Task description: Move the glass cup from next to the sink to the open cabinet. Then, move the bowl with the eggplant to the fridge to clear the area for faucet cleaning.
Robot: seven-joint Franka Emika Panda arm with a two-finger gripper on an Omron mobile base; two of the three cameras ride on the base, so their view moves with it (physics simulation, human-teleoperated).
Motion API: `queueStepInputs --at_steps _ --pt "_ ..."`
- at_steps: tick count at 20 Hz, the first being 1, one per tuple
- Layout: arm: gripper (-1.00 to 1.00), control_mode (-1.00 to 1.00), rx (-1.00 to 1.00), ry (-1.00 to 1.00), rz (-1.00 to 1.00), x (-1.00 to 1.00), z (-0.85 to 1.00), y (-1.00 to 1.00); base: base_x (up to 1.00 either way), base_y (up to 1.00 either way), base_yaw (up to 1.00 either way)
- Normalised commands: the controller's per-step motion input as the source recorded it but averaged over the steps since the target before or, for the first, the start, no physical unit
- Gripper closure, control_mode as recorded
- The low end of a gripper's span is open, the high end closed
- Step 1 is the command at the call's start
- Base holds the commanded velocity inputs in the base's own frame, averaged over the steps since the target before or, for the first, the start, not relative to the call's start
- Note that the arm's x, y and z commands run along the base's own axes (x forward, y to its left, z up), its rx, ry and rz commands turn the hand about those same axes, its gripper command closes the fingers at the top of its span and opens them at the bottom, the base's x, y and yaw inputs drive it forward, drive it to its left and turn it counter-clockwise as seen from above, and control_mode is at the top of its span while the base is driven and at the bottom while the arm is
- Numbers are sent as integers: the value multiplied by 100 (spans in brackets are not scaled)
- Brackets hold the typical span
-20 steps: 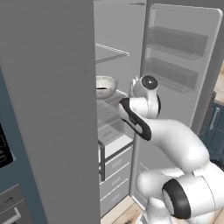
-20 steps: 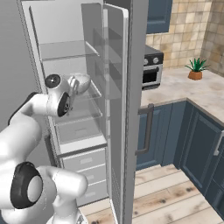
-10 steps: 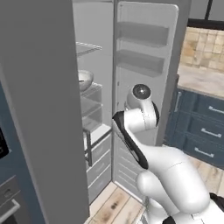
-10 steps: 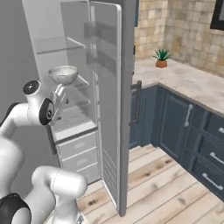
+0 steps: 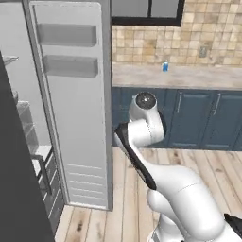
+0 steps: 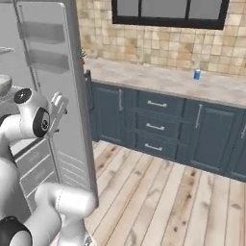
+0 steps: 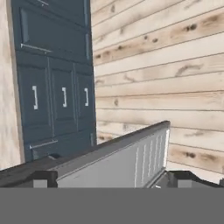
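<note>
Both base views have swung away from the fridge (image 5: 71,118) interior toward the kitchen run; this is a camera shift caused by the base turning, not a displacement of objects. The arm, previously reaching onto a fridge shelf, has withdrawn and now sits outside the compartment.

1. Fridge: the door stands open. Its outer edge crosses the hand view. No contents are discernible in the two door bins.
2. Base cabinets (image 6: 153,129) and counter (image 5: 189,75): ahead of the robot, well apart from the arm.
3. Gripper (image 6: 57,111): jaws spread wide, nothing between them, positioned just beside the door panel.
4. Bowl (image 6: 3,82): a pale rounded form at the left edge of the right base view, judged to be the bowl resting on an inner fridge shelf. The eggplant cannot be made out.
5. Blue can (image 5: 165,66): upright on the counter.

Step in hand: retreat after depositing the bowl. The placement appears complete. Next move calls for keeping the arm away from the door edge while backing off.
</note>
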Motion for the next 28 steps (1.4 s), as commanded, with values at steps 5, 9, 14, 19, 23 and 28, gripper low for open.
queueStepInputs --at_steps 5,9,14,19,23,28 --pt "-100 100 0 0 0 0 0 0 -2 -22 -97" --pt "-100 100 0 0 0 0 0 0 7 -76 -82" --pt "-100 100 0 0 0 0 0 0 92 -99 -26" --pt "-100 100 0 0 0 0 0 0 100 -84 0" --pt "-100 100 0 0 0 0 0 0 100 -79 0" --pt "-100 100 0 0 0 0 0 0 100 -79 0"
